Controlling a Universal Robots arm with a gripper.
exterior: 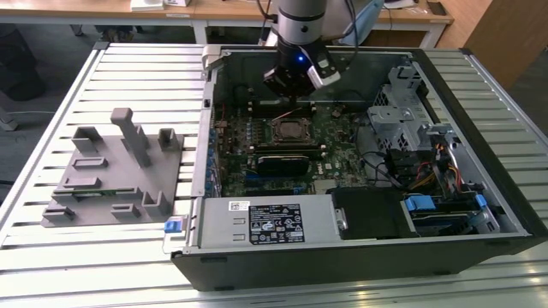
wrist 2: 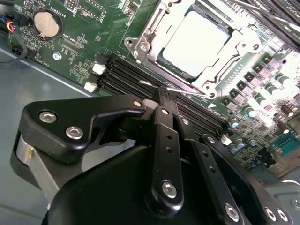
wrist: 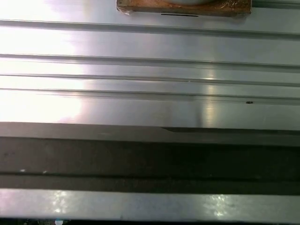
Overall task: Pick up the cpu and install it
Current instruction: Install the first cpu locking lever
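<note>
A: Start with the exterior view. Where is the arm?

B: The gripper (exterior: pixel 296 86) hangs inside the open computer case (exterior: pixel 479 77), above the far part of the green board (exterior: pixel 342 138). Just nearer the camera than it sits the socket frame (exterior: pixel 289 131). On the exterior view's left, close beside the case, the grey fixture (exterior: pixel 115 173) with upright posts stands on the slatted table (exterior: pixel 51 102).

A: And the chip?

B: From out here I can't make it out inside the frame. The second wrist view settles it: the cpu (wrist 2: pixel 197 40) lies flat in the socket frame (wrist 2: pixel 140 47), its bright metal top facing up, the frame's rim around all sides of it. The gripper (wrist 2: pixel 161 93) is near it but apart, not touching.

A: Is it holding anything?

B: No. The black fingers (wrist 2: pixel 164 140) look drawn together with nothing between them, as far as this angle lets me judge; the very tips are hard to separate from the memory slots (wrist 2: pixel 122 75) behind.

A: How would that chip handle?

B: My guess is light, stiff and flat, with a smooth, slippery lid. The underside contacts would be delicate, so it wants holding by two opposite edges, kept level, never pressed on one corner.

A: The first wrist view?

B: Bright table slats (wrist: pixel 150 70), a dark band that may be the case wall (wrist: pixel 150 154), and a wooden edge (wrist: pixel 183 7) beyond.
</note>
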